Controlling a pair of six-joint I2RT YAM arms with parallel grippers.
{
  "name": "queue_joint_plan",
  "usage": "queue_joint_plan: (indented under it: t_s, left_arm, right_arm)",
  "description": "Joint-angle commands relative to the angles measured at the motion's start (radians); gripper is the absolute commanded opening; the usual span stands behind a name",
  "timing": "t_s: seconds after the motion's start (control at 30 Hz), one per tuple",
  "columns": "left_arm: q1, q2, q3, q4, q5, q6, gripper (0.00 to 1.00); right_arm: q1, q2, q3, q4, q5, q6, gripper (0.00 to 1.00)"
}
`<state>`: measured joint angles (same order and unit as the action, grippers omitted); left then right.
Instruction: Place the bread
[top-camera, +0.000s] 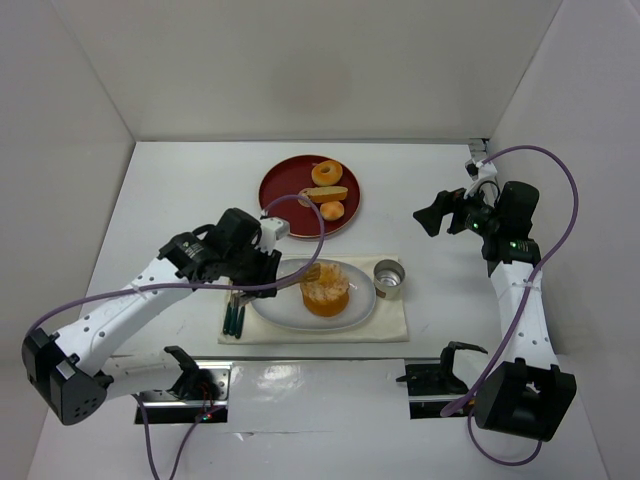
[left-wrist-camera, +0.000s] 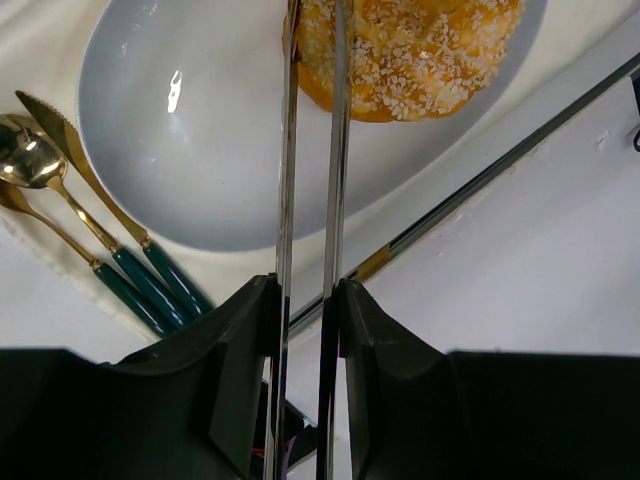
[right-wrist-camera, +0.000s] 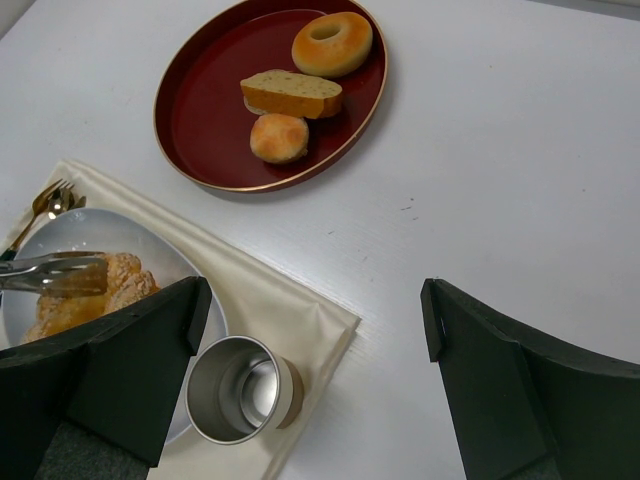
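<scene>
Tongs (right-wrist-camera: 50, 272), bread (top-camera: 325, 290) on plate (top-camera: 278, 306), pastries (top-camera: 327, 193) in tray (top-camera: 275, 190)

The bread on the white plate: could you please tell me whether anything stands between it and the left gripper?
Only the tongs that the left gripper itself clamps: their two arms run straight out to the bread on the plate. Nothing else lies between; the cutlery rests beside the plate, off that line.

The claw (left-wrist-camera: 305, 300) grips tongs (left-wrist-camera: 285, 180), seemingly touching bread (left-wrist-camera: 420, 50).
</scene>
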<state>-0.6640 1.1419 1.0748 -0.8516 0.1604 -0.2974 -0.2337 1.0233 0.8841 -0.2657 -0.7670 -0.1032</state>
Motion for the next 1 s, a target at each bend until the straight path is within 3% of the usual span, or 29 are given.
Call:
queue_joint_plan:
  t_s: [0.0,0.4,0.53,0.97]
  left_arm:
    - [-0.002,-0.002,0.005,0.037,-0.065,-0.026,0.24]
    - [-0.002,-0.074,0.014,0.028,-0.094,-0.026,0.58]
    - [-0.002,-0.094,0.014,0.028,-0.104,-0.026,0.62]
    - [-0.002,-0.143,0.083,-0.003,-0.104,-0.037,0.59]
  right_arm:
    - [-0.006,-0.017,0.030,0.016,0.002,-0.015,1.00]
    - [-0.006,-0.017,0.030,0.016,0.002,-0.015,1.00]
    - [-0.006,-0.017,0.030,0.016,0.002,-0.015,1.00]
    - [-0.006,-0.017,0.030,0.016,0.002,-0.015,1.00]
